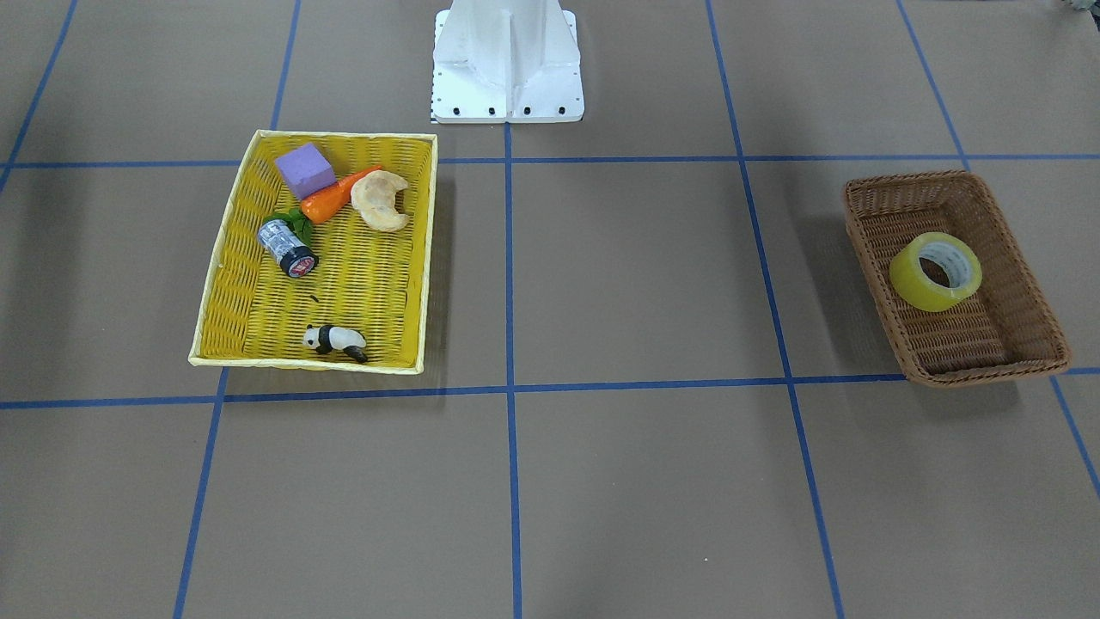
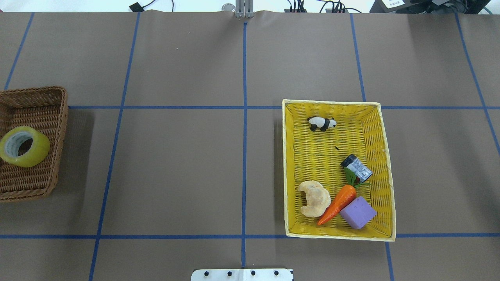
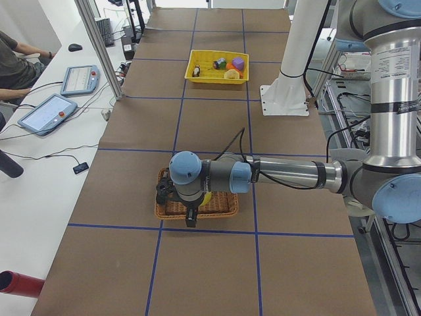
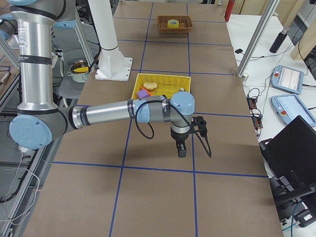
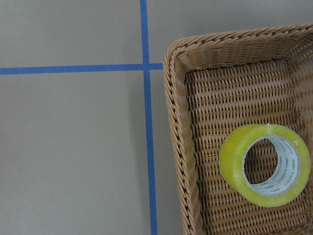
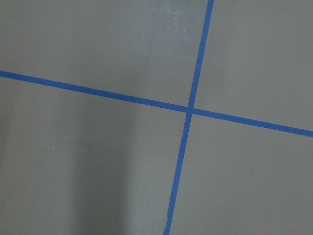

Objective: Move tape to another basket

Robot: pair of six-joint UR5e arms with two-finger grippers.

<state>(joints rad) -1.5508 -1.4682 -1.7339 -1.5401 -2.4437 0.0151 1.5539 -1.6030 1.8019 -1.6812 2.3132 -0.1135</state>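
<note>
**Tape placement, end stage.** The wide roll of translucent yellowish packing tape (image 1: 935,272) lies tilted inside the rectangular brown woven wicker basket (image 1: 958,340), its whitish core opening facing up and to one side, its edge close to one sloped wall. The task appears complete.

The left hand (image 3: 191,220) hangs over the basket. The right hand (image 4: 181,151) hangs over bare tabletop (image 1: 636,275) well apart from the basket. For either hand, spread or pressed together cannot be told.

*Hazards:* a low withdrawal could catch the basket's raised rim and drag the light basket. A nudge could roll the tilted tape.

*Clearance:* bare tabletop surrounds the basket on all visible sides. The shallow bright yellow woven tray (image 1: 225,284) of small items stands far from it, so a straight lift seems unobstructed.
</note>
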